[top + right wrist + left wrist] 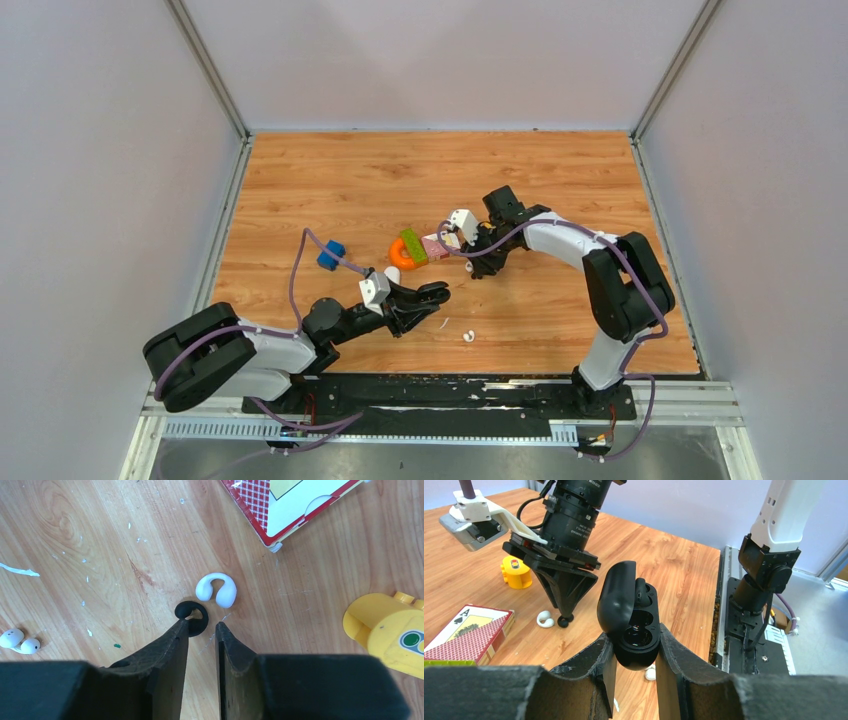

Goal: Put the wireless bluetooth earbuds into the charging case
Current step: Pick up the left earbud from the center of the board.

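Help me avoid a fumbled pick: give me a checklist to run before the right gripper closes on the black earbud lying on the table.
1. Charging case secure in the left gripper: ok, clamped between both fingers.
2. Case lid open: ok.
3. Free slot: ok, the near slot looks empty; the far one seems to hold a seated bud.
4. Right gripper open: ok, though the gap is narrow.
5. Loose black earbud centred in that gap: not ok, it sits at the left fingertip.
6. White earbud clear of the grab: cannot tell, it lies very close beyond the black one.
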